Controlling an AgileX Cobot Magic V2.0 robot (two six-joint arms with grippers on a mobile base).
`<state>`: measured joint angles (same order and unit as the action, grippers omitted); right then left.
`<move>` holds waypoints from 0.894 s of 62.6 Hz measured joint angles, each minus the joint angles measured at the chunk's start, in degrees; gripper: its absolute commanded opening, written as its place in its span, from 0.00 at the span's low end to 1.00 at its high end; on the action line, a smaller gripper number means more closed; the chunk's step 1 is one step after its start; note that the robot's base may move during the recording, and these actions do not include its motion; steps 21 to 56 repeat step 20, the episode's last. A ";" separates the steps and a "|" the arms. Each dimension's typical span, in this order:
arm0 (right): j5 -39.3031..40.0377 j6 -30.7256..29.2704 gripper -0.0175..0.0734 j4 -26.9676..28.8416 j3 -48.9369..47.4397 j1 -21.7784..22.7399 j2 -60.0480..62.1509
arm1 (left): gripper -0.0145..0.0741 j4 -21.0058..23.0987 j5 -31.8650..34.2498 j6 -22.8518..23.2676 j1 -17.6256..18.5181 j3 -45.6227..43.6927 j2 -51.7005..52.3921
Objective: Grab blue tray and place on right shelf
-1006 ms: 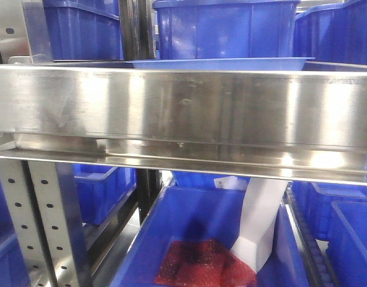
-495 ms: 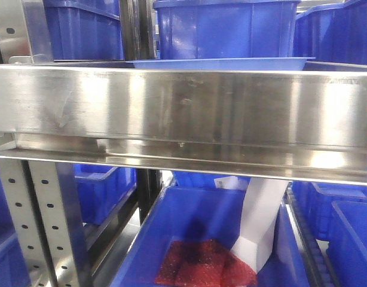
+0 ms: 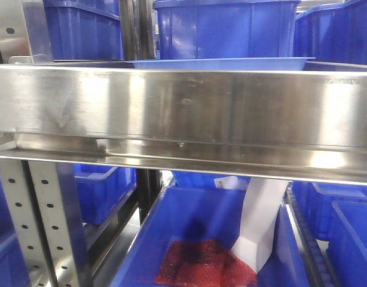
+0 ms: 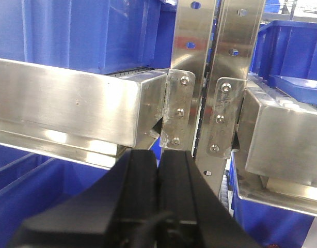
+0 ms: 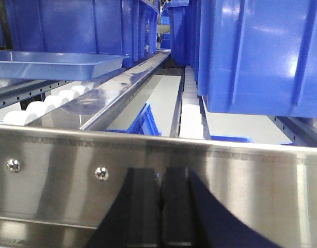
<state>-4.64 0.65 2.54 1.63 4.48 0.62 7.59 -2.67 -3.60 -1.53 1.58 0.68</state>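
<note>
Blue tray [image 3: 219, 63]: one is counted, on the right shelf [image 3: 183, 110].
Deep blue bins [image 3: 225, 30]: at least six are seen in the front view.
Red mesh bags [image 3: 201, 266]: one is counted.
Perforated uprights [image 3: 43, 227]: two are seen.

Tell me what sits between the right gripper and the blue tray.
In the right wrist view, the shelf's steel front rail crosses directly ahead of the shut right gripper; beyond it, white rollers lead to the blue tray.
</note>
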 measured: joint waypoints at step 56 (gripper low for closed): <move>0.00 0.00 0.26 0.00 0.00 0.00 0.00 | 0.11 0.00 0.00 0.00 0.00 0.00 0.00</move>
